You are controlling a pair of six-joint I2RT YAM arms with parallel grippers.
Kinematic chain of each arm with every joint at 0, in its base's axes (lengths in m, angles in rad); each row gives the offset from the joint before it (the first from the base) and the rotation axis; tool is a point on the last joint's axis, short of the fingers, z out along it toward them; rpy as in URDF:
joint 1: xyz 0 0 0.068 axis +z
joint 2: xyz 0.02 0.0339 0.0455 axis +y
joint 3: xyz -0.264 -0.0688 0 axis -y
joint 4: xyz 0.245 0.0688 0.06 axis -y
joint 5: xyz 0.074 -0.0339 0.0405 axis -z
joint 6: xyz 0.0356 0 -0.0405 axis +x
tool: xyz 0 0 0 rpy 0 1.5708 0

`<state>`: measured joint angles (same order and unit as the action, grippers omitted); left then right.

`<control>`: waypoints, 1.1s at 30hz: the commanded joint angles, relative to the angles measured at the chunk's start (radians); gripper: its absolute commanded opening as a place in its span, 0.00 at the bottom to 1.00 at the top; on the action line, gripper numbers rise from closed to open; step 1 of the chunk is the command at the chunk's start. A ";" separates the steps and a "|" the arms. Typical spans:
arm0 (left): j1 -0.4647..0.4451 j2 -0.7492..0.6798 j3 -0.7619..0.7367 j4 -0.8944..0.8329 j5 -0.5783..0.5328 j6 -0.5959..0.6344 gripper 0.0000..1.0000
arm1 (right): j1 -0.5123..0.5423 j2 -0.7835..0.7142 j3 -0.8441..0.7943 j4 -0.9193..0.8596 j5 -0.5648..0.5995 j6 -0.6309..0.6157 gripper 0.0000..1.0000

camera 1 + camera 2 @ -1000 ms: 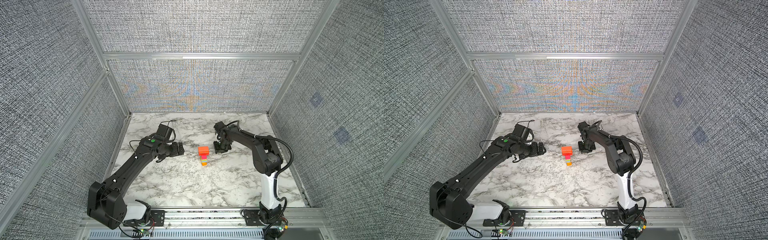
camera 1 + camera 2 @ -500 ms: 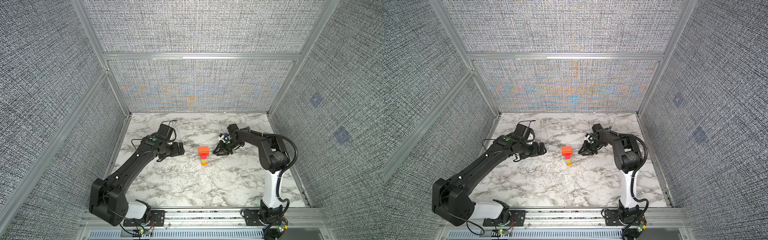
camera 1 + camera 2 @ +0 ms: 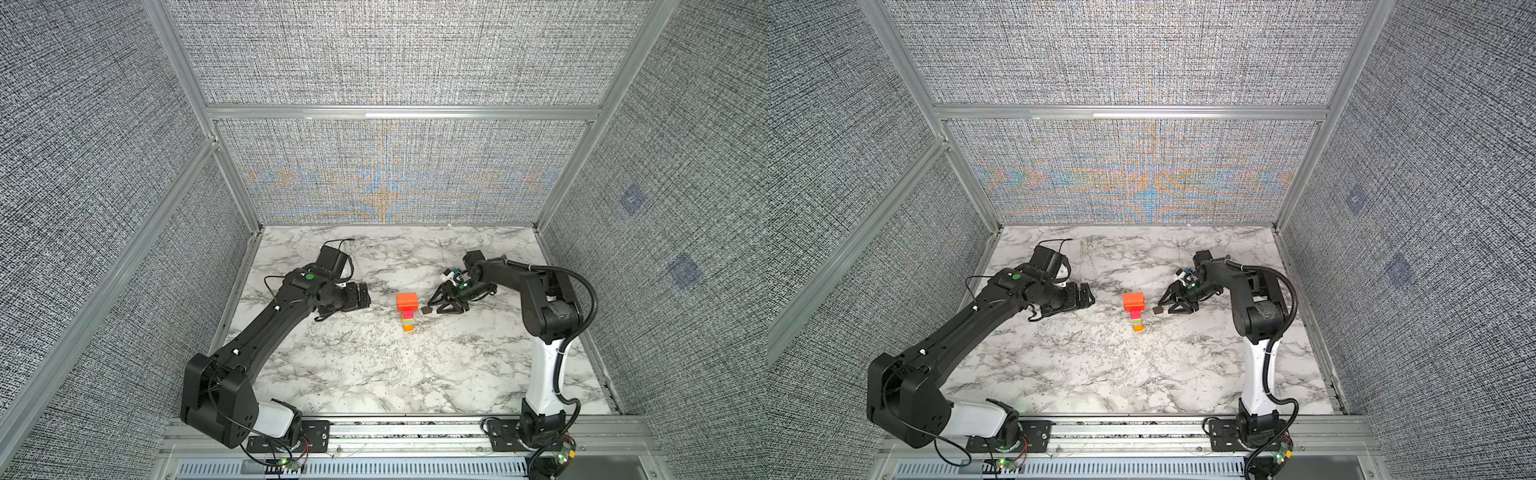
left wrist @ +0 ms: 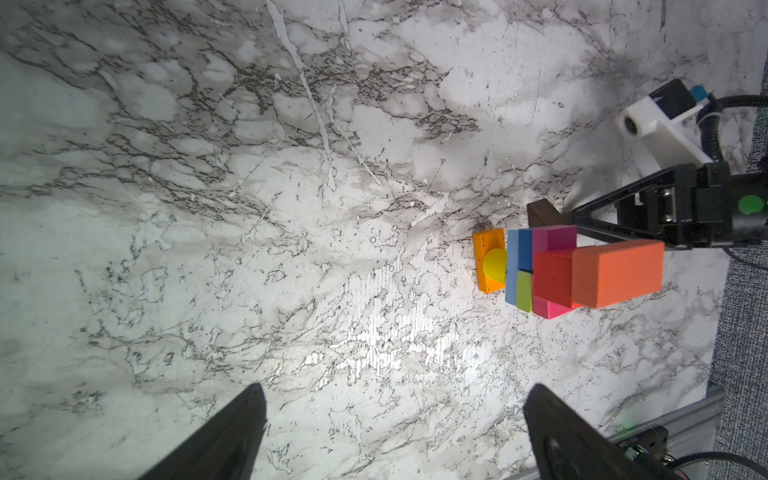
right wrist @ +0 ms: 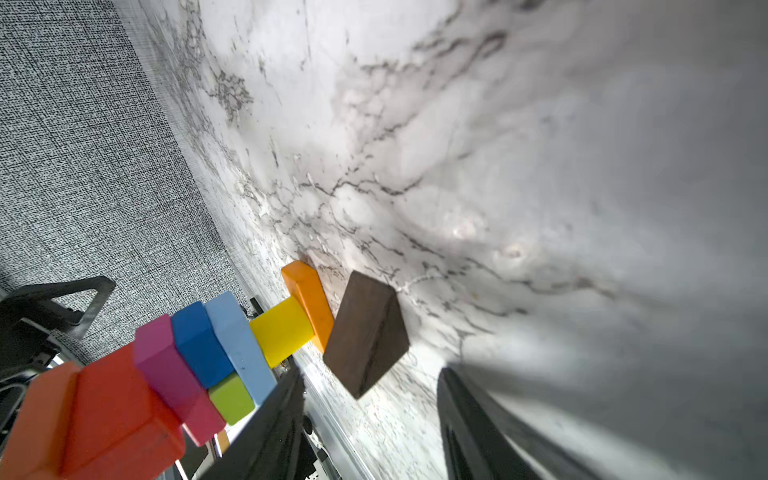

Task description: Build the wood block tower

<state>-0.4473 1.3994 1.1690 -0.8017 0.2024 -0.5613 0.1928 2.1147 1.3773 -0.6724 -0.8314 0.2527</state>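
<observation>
dark brown block (image 5: 365, 332) lies just before the right claw (image 5: 370, 374), jaws apart, beside the tower (image 5: 199, 353).

Both arms, the left arm (image 3: 266, 332) and the right arm (image 3: 544, 316), are matt black, each with one white link nearest the mounting rail (image 3: 407, 432). A green round marker (image 3: 309, 276) sits on the left arm's link far from the rail. A black corrugated cable (image 3: 592, 297) runs up the right arm from the rail. The right gripper (image 3: 433, 305) carries black triangular open-frame fingers (image 5: 270, 436) and a white camera housing (image 4: 652, 124)
</observation>
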 commanded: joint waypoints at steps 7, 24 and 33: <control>0.002 -0.003 0.004 -0.003 -0.002 0.000 0.99 | 0.081 -0.097 -0.014 -0.061 0.337 -0.042 0.64; 0.002 -0.059 -0.019 -0.034 -0.026 0.001 0.99 | 0.226 -0.191 -0.049 0.039 0.547 -0.050 0.68; 0.003 -0.079 -0.018 -0.050 -0.040 0.005 0.99 | 0.271 -0.152 -0.015 0.031 0.587 -0.056 0.64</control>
<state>-0.4473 1.3296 1.1530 -0.8402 0.1814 -0.5610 0.4519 1.9560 1.3495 -0.6407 -0.2695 0.2043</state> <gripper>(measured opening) 0.988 0.647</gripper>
